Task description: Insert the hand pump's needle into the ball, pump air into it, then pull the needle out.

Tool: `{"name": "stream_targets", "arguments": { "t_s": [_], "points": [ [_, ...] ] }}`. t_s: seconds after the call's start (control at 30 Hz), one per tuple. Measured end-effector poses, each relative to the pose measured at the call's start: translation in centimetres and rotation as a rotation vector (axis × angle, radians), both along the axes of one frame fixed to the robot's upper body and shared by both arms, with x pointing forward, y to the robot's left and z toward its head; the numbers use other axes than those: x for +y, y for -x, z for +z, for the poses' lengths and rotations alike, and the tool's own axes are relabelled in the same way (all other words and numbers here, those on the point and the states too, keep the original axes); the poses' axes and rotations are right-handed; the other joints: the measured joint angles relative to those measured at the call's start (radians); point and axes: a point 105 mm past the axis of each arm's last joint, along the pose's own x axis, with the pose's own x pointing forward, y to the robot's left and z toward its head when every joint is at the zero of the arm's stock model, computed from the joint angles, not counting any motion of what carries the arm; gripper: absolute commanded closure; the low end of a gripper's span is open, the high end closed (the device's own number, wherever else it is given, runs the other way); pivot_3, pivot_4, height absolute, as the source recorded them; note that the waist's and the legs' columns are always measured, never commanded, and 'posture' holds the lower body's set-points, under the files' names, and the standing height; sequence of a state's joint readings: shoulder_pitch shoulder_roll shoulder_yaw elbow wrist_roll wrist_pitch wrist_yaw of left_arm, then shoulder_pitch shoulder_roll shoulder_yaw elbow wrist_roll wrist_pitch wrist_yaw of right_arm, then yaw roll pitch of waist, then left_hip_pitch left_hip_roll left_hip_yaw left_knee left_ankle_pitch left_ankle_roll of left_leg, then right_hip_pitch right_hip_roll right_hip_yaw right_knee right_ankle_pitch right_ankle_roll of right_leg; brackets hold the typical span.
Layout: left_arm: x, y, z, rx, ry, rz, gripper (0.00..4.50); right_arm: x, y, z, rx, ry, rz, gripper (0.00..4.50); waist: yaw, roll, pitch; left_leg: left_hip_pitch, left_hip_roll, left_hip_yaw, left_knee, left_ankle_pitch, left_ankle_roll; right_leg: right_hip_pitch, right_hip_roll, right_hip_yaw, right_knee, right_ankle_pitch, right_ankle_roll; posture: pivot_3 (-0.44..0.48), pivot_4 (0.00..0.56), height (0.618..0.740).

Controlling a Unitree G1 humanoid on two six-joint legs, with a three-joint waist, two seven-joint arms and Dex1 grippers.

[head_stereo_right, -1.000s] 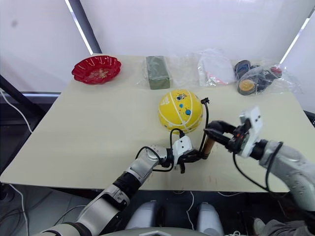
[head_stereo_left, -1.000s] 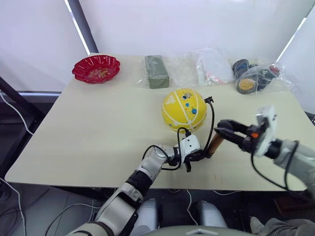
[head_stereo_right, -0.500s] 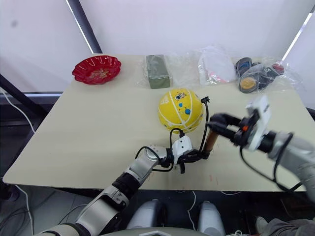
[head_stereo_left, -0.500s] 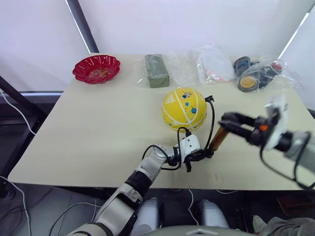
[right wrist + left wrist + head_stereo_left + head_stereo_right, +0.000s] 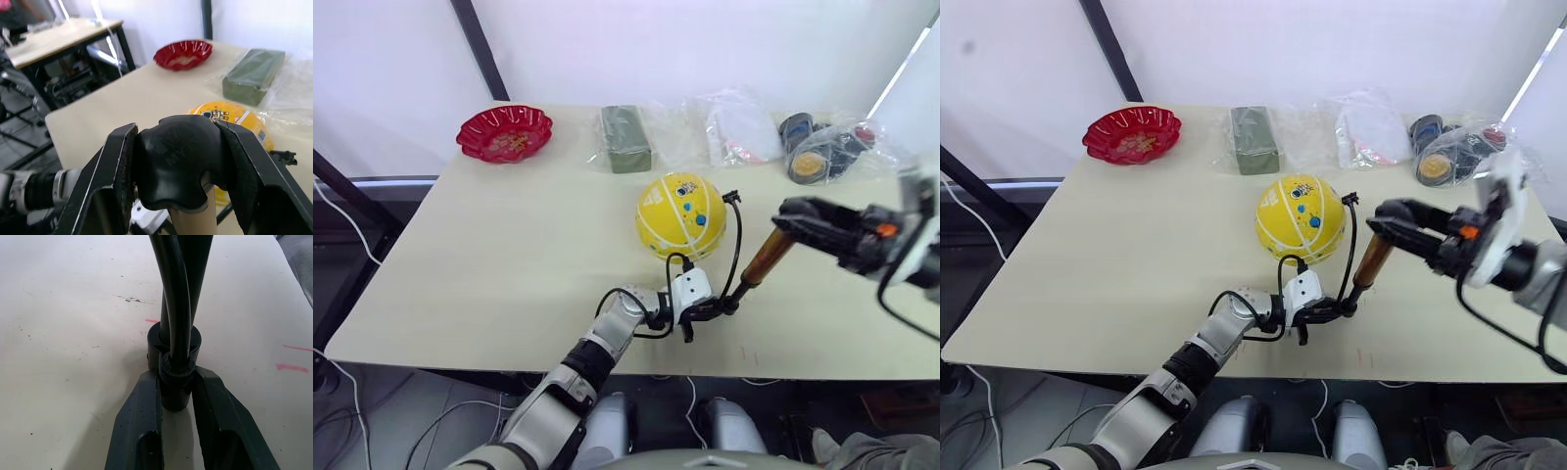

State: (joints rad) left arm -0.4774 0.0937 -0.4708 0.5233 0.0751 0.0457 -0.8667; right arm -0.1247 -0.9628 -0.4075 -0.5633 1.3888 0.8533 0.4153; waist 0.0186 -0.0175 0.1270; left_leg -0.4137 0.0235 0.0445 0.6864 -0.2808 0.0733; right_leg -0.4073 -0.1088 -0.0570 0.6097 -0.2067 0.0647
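Pump stroke, handle raised, base pinned near the ball.

Left hand (image 5: 705, 309) clamped on black bottom cap of gold-bronze hand pump (image 5: 762, 260), holding it down on beige counter (image 5: 509, 264) just in front of yellow white-striped ball (image 5: 679, 216). Right hand (image 5: 1383, 217) clamped on black T-handle at the top. Pump long axis tilted, leaning up and away from the ball toward the right arm. Thin black hose (image 5: 737, 235) arcing from base up to black needle fitting (image 5: 729, 198) at ball's right side; whether the tip is seated can't be told. Next push likely runs down that tilted axis toward the left hand.
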Motion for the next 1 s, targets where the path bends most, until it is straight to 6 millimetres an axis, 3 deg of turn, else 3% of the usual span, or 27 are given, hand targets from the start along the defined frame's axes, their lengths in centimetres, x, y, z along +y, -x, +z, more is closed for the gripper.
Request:
{"name": "stream_targets", "arguments": {
  "t_s": [0.23, 0.47, 0.6, 0.67, 0.87, 1.0],
  "points": [
    [0.2, 0.1, -0.2, 0.006, -0.006, 0.006, 4.14, 1.3, -0.4, -8.4, 0.071, 0.035, -0.027, 2.57, -0.003, -0.003, -0.009, 0.002, 0.001, -0.001, 0.000, 0.000, 0.000, 0.002, 0.003, 0.000, 0.000, 0.000, 0.000, 0.000, 0.150, 0.740],
    [0.5, 0.0, -0.5, 0.014, -0.018, 0.017, 4.14, 1.7, -1.0, -9.2, 0.027, 0.024, -0.013, 2.57, -0.004, -0.003, -0.009, 0.015, 0.003, -0.001, -0.003, 0.000, 0.000, 0.011, 0.003, 0.000, 0.000, -0.001, -0.001, 0.000, 0.150, 0.740],
    [0.4, 0.0, -0.3, 0.008, -0.014, 0.009, 4.14, 1.5, -1.0, -7.8, 0.028, 0.041, -0.010, 2.57, -0.004, 0.002, -0.006, 0.014, 0.003, -0.001, -0.003, 0.000, 0.000, 0.011, 0.003, 0.000, 0.000, -0.001, -0.002, 0.000, 0.150, 0.740],
    [0.3, 0.0, -0.2, 0.007, -0.010, 0.002, 4.14, 1.2, -1.1, -6.2, 0.024, 0.040, -0.009, 2.57, -0.003, 0.008, 0.000, 0.012, 0.002, 0.001, -0.003, 0.000, 0.000, 0.010, 0.001, 0.000, 0.000, -0.001, -0.002, 0.000, 0.150, 0.740],
    [0.0, 0.1, 0.1, 0.004, -0.001, -0.014, 4.14, 0.3, 0.3, 1.9, -0.079, 0.034, 0.048, 2.57, -0.001, 0.009, 0.007, 0.005, 0.000, 0.000, -0.003, 0.000, 0.000, 0.004, -0.001, -0.001, -0.001, -0.001, -0.001, 0.000, 0.150, 0.740],
    [-0.1, 0.1, 0.2, 0.000, 0.004, -0.021, 4.14, -0.3, 1.0, 4.2, -0.088, 0.041, 0.036, 2.57, 0.001, 0.008, 0.007, -0.001, -0.001, 0.000, 0.000, 0.000, 0.000, 0.000, -0.002, -0.001, -0.001, 0.000, -0.001, 0.000, 0.150, 0.740]
  ]
}}
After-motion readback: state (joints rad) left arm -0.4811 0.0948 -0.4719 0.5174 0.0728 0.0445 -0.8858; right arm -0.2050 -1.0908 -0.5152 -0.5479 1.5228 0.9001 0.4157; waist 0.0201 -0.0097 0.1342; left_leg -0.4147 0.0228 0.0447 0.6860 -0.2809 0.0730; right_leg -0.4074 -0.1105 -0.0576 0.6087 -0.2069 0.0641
